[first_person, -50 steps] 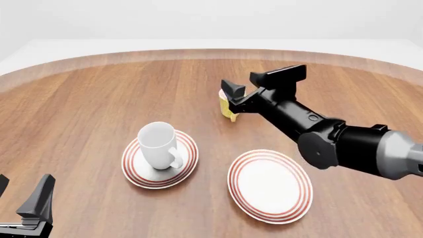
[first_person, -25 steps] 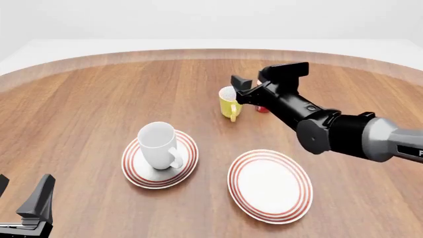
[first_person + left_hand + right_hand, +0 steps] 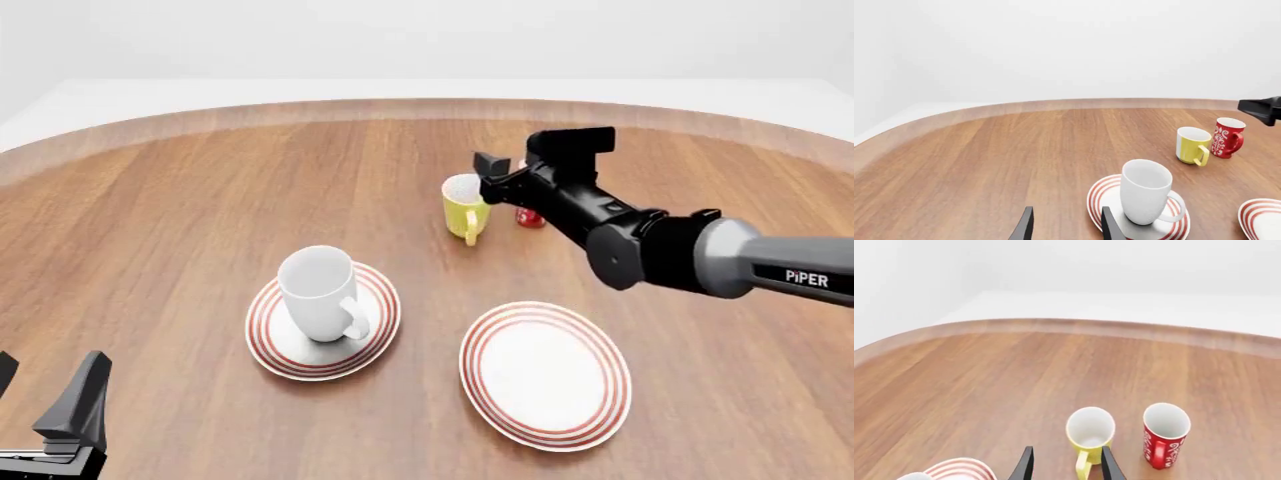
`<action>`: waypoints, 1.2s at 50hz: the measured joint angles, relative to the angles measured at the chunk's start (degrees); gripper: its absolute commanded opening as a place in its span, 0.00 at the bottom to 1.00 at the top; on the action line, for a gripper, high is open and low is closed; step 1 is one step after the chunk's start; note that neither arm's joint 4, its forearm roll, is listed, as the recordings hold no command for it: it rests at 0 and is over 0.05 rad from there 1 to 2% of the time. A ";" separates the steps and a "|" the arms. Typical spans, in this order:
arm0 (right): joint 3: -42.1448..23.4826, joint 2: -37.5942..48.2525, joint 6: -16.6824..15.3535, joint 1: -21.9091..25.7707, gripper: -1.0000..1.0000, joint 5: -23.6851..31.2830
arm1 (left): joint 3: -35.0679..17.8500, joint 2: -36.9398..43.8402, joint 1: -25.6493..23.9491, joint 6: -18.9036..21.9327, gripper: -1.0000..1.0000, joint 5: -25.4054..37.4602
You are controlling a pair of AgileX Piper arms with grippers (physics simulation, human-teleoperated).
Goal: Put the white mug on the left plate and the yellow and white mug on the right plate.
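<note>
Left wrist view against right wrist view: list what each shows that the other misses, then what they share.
Only the left wrist view shows the white mug whole, standing on the left plate, a sliver of the right plate and the right arm's tip at the frame edge. Both wrist views look down into the cups' openings. Both show the yellow and white mug beside the red cup on the wooden table.

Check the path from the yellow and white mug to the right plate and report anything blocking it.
Nothing visible blocks it. Bare table lies between the yellow and white mug and the right plate. The red cup stands beside the mug, off that path, and the white mug sits on the left plate.
</note>
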 measured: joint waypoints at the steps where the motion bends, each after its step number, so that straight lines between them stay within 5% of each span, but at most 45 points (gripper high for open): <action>1: -0.19 0.22 0.09 -0.10 1.00 0.08 | 0.00 0.00 0.00 0.00 1.00 0.00; 60: -9.00 9.95 7.17 -2.08 1.00 6.69 | 0.00 0.00 0.00 0.00 1.00 0.00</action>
